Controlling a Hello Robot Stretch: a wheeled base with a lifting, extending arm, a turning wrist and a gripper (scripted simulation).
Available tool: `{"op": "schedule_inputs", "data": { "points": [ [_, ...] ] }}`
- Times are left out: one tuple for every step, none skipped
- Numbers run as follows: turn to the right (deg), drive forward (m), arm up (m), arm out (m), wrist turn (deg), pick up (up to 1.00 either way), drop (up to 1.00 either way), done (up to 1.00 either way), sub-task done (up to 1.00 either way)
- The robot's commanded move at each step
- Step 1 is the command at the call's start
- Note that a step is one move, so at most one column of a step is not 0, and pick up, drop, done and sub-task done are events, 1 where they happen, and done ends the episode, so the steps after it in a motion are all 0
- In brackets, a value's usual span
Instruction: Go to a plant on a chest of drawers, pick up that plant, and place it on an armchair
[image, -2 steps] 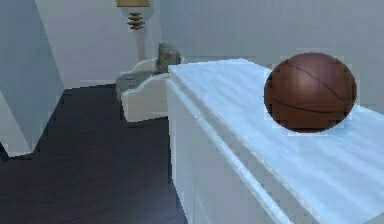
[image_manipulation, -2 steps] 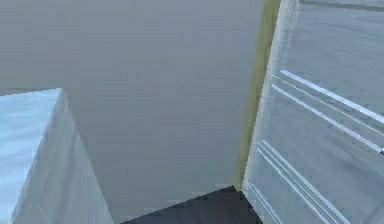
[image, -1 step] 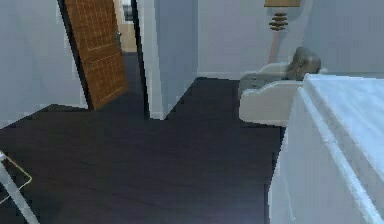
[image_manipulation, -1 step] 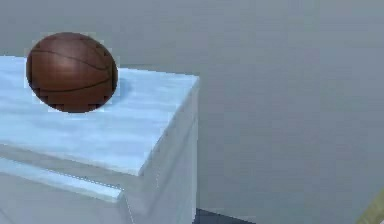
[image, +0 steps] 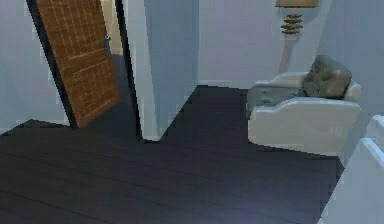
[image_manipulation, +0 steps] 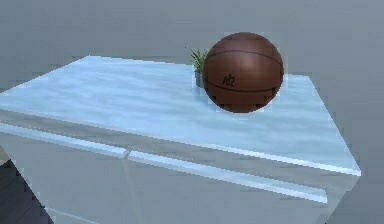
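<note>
Plant (image_manipulation: 197, 62): only a few green leaves are seen, on top of the chest of drawers (image_manipulation: 150, 100), tucked behind the basketball (image_manipulation: 242, 72) and seemingly touching it
Gripper jaws: their state cannot be told from these views
Armchair (image: 300, 118): seen at the forward view's right, across the dark floor (image: 150, 180), with a cushion (image: 327, 76) propped against its back
Risk at pick-up: the ball could be knocked and sent rolling off the top, since the plant is screened by it; the ball might be taken instead
Risk at placing: the plant could be tipped if it is set against the cushion
</note>
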Motion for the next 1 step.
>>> {"op": "schedule_inputs", "data": {
  "points": [
    [0.0, 0.0, 0.5, 0.0, 0.0, 0.0, 0.0, 0.0, 0.0]
  ]
}}
